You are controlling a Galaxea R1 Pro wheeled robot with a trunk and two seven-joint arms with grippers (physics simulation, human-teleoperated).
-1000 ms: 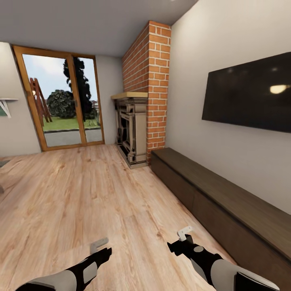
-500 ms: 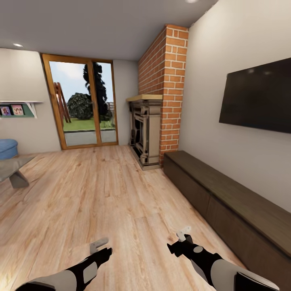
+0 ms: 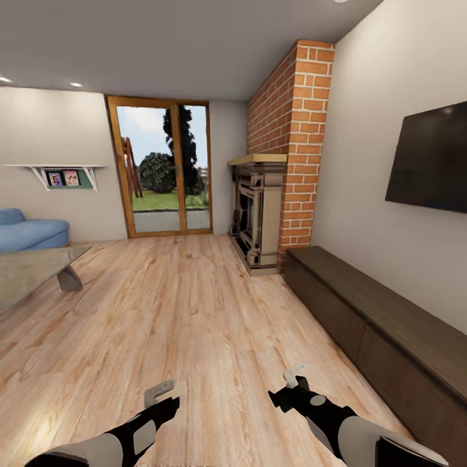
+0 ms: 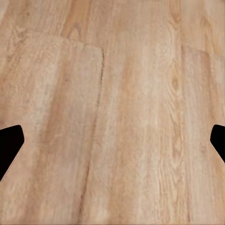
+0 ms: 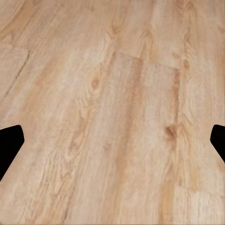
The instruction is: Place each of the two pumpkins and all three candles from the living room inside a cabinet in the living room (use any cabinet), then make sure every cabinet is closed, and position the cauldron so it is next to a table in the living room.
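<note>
Left fingers: the left gripper (image 3: 159,393) rides low at the lower left of the head frame, carrying nothing; in its wrist picture the two dark tips sit at opposite edges with bare floor (image 4: 112,112) between, so the fingers stand wide.
Right fingers: the right gripper (image 3: 296,375) sits at lower centre-right, also empty; its wrist picture shows the same wide spread over bare planks (image 5: 112,112).
Why held so: both arms are tucked close and low, fingers out ahead, which reads as a travelling pose rather than a reach; nothing lies near either one.
Cabinet: the cabinet (image 3: 383,337) runs along the wall at the right of the frame, from lower right up toward the fireplace (image 3: 258,214); its fronts look flush and shut, top bare.
Tabletop: the table (image 3: 32,272) enters from the left edge at mid height, well apart from both arms; the visible part of its tabletop is bare.
Pumpkins, candles, cauldron: I cannot place them from here.
Edges: the cabinet's long front edge is the nearest hard line, on the right arm's side; the table corner is the one on the left.
Open room: a wide stretch of floor lies between table and cabinet, up to the glass door (image 3: 165,172) at the far centre.
</note>
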